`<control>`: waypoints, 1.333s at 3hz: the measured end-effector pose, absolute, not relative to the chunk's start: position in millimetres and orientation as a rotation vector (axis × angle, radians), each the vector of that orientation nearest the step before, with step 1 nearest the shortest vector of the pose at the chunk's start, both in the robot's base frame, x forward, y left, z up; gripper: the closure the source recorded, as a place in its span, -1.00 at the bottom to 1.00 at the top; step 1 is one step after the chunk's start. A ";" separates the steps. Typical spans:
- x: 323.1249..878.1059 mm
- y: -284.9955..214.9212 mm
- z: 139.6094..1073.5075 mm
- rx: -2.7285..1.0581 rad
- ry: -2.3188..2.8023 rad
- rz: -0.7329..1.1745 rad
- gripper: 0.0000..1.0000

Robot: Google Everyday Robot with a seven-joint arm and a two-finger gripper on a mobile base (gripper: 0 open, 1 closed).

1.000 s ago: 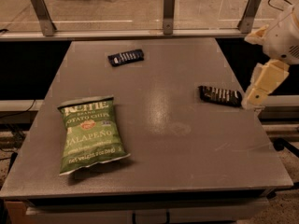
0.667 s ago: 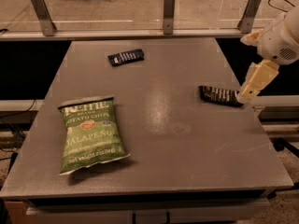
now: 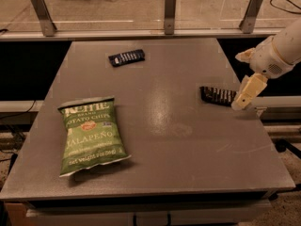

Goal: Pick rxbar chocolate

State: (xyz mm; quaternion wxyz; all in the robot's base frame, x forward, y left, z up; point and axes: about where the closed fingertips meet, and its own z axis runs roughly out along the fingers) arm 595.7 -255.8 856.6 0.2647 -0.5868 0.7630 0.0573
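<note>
The rxbar chocolate (image 3: 217,95) is a small flat blackish-brown bar with dim pale lettering, lying on the right side of the grey table (image 3: 160,126). My gripper (image 3: 244,96) hangs from the white arm (image 3: 277,51) at the right edge of the view. Its cream tip is just at the bar's right end, at or slightly above table level. I cannot tell whether it touches the bar.
A navy-tinted dark bar (image 3: 126,57) with bright white lettering lies at the table's far middle. A green jalapeño chip bag (image 3: 91,134) lies at the front left. A rail with metal posts (image 3: 170,11) runs behind the table. The table's right edge is close to the gripper.
The gripper has moved left and slightly down, from beyond the table's right edge to the right end of the rxbar chocolate. The bars and the bag have not moved.
</note>
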 end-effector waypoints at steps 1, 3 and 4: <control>602.5 -253.7 835.2 -1.569 2.086 0.225 -0.66; 604.6 -251.5 828.2 -1.547 2.123 0.280 0.28; 604.6 -251.3 833.5 -1.547 2.123 0.280 0.73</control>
